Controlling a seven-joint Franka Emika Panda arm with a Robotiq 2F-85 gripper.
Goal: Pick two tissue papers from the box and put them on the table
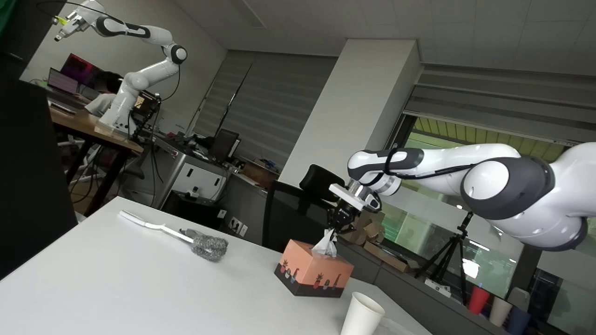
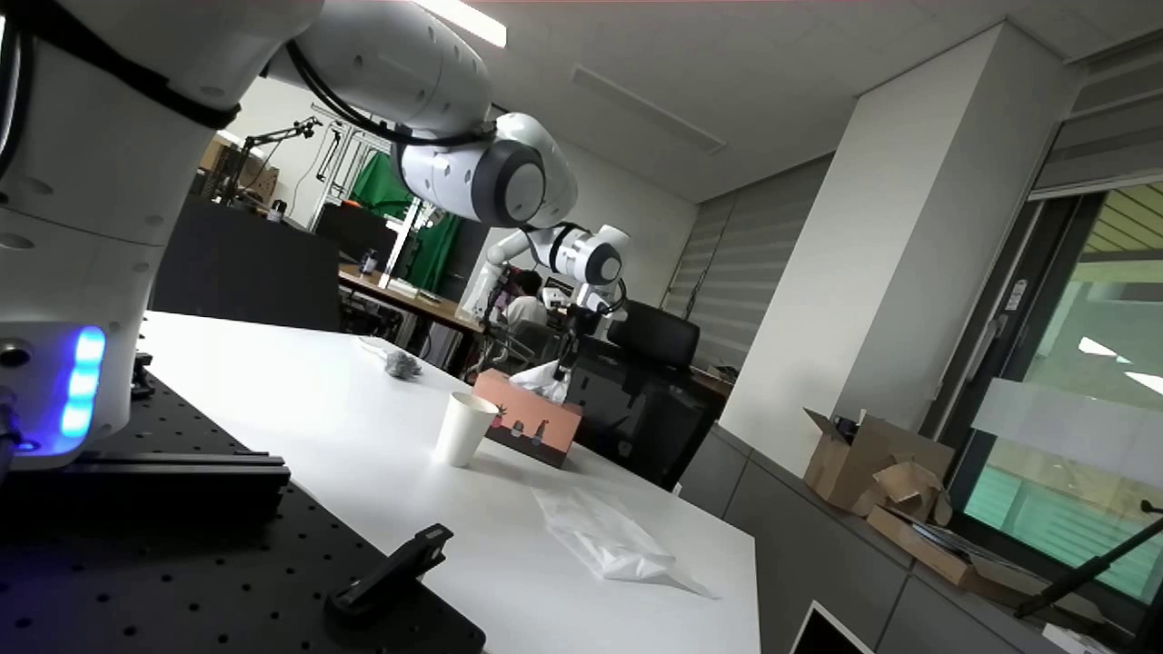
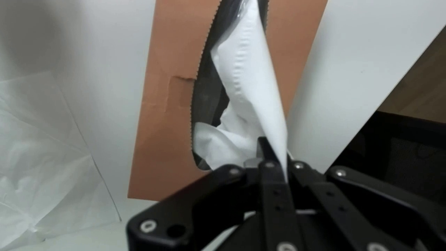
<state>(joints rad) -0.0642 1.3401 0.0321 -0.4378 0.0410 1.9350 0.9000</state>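
One pincer (image 3: 276,157) pinching one tissue (image 3: 249,76), one box (image 3: 165,146), one sheet (image 3: 52,157) on table (image 3: 343,69)

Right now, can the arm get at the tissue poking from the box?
Looks like yes: the pincer appears shut on the tissue, which sticks up through the open slot of the box.

In an exterior view a camera looked across the table (image 1: 153,288) to its far edge; in an exterior view a camera faced likewise from close by the robot's base (image 2: 86,263). Both tilted, they shared box (image 1: 313,274) and cup (image 2: 463,429). The wrist view peered closely down at box and table edge.
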